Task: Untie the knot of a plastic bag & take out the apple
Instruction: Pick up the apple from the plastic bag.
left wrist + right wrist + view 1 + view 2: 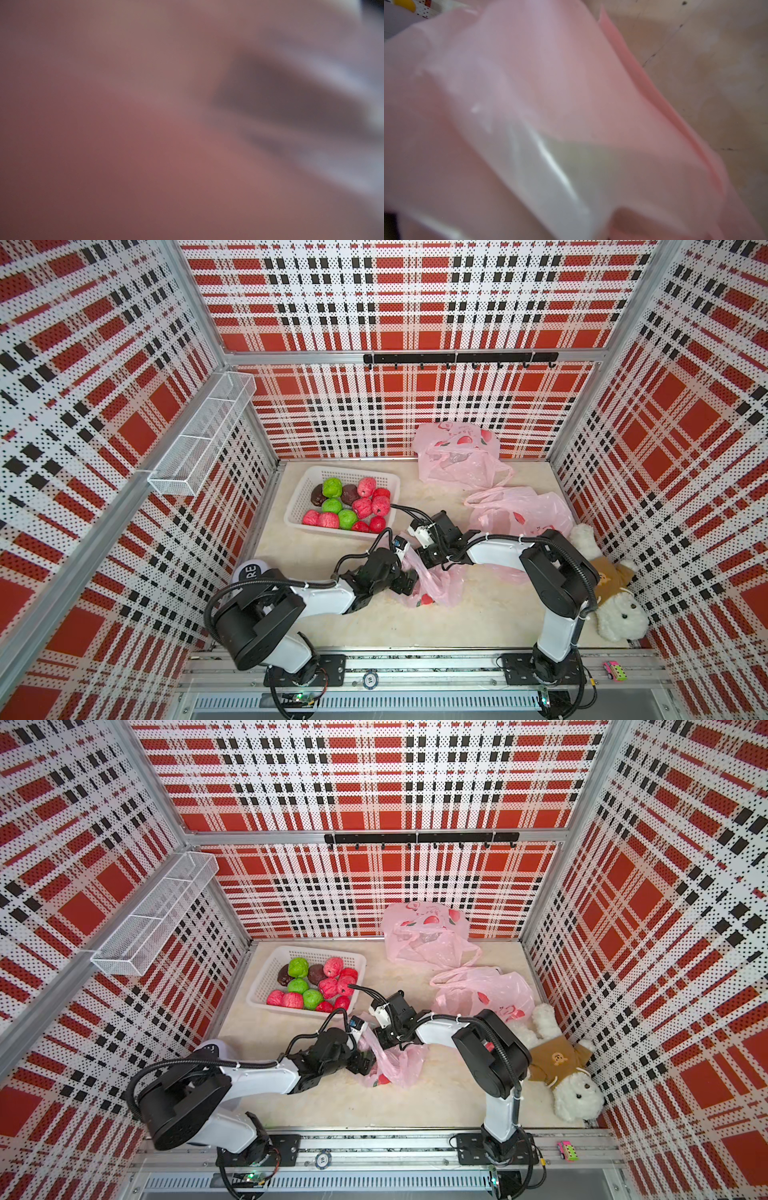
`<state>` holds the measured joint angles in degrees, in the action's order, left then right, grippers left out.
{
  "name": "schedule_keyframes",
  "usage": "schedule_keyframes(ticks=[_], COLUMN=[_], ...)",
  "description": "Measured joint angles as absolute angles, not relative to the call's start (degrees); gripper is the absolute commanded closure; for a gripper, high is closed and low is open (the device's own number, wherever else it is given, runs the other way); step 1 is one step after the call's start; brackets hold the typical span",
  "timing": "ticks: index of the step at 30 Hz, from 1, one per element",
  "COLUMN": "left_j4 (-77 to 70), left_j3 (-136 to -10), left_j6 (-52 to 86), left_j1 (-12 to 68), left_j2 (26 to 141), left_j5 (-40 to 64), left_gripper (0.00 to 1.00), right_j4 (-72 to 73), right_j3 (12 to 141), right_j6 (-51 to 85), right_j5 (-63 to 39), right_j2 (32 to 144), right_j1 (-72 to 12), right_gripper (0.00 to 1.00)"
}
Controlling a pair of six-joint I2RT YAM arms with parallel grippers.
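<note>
The only letters I can read are "RE", white on a grey object (249, 571) at the lower left; the rest is cut off by my left arm. The print on the pink bags is too small to read.

The bag (440, 587) lies crumpled on the bench (478, 618) in the lower middle of both top views, between my two tools. I cannot make out the apple. The left wrist view is only a dull pink-brown blur. The right wrist view is filled by the bag close to the lens, with bare bench along its right side.

My left tool (406, 581) is pushed into the bag's left side with its tips half buried in film, so I cannot tell how wide it stands. My right tool (427, 562) is closed at the bag's upper edge, where a strip of film rises. I cannot tell whether it pinches that strip.
</note>
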<state>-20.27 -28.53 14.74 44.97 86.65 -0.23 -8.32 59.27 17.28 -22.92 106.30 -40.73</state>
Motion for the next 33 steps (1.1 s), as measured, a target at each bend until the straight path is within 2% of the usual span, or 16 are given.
schedule_keyframes(ticks=[9,21,33], left_j4=[-22.4,-12.1,1.6], left_j3=[-29.8,-25.0,-23.6], left_j6=[13.7,11.2,10.1], left_j1=[44.3,43.5,42.8], left_j2=[88.7,67.3,54.0], left_j5=[2.6,1.5,1.0], left_gripper=[0.32,0.31,0.31], right_j4=[-8.4,-9.0,-10.2], right_j3=[58.0,56.1,55.0], right_j6=[16.0,15.6,16.1], right_j5=[-23.0,-16.2,-10.2], right_j2=[104.7,98.1,93.9], right_j1=[-39.0,-35.0,-34.9], right_gripper=[1.0,1.0,1.0])
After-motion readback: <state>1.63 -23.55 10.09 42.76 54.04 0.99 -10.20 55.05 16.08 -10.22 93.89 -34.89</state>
